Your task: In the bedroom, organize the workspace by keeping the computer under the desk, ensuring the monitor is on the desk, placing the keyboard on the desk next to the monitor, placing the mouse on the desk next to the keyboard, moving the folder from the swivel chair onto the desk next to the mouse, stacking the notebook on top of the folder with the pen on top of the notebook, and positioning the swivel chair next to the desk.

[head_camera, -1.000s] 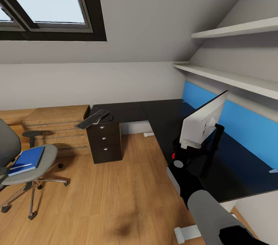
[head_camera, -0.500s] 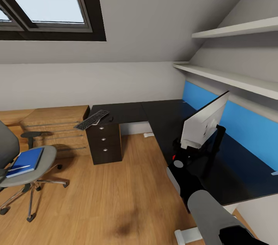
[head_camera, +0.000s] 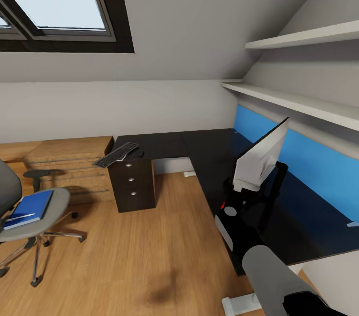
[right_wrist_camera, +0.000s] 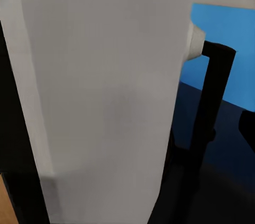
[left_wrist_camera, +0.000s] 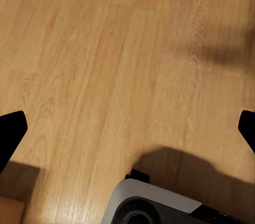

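Observation:
The white monitor leans tilted over the black L-shaped desk, and my right gripper is open at its lower edge. Its pale back and black stand sit close in the right wrist view. A black keyboard lies on the desk's far left end with a small dark mouse beside it. On the grey swivel chair at the left rests a blue folder or notebook with a white pen on it. My left gripper hangs open over the wooden floor.
A dark drawer unit stands under the desk's left end, next to a low wooden chest. A blue panel backs the desk, under two white shelves. A white desk foot lies near my base.
The camera has turned slightly, so the room slides left in the picture. The monitor stays with my right arm and has tipped a little more.

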